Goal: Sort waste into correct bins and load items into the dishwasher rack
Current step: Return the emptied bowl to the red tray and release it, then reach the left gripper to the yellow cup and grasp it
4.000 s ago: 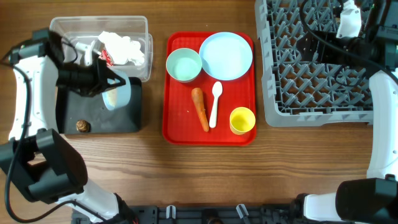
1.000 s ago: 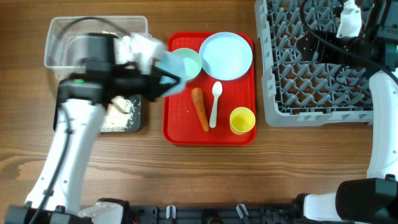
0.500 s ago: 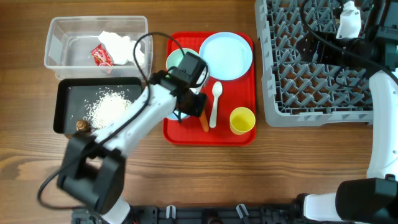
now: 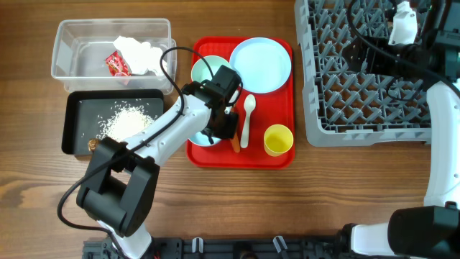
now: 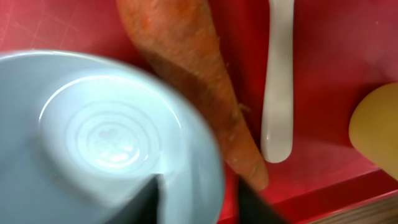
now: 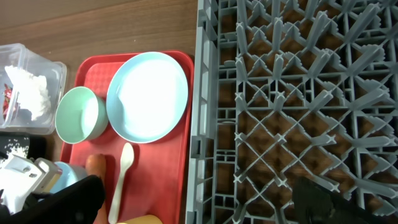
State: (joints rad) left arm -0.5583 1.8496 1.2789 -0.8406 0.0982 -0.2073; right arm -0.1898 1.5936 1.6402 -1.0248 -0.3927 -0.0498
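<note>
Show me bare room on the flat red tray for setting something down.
Little: the flat red tray is crowded. One bare strip lies between the white plastic spoon and small yellow cup, below the light blue round plate. Its left side holds the orange carrot.

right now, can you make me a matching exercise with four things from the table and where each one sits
Things:
1. rice grains
2. red snack wrapper
3. yellow cup
4. right end effector

Places:
A. on the red tray
B. over the dishwasher rack
C. in the black tray
D. in the clear tub

Pairs: 1-C, 2-D, 3-A, 4-B
</note>
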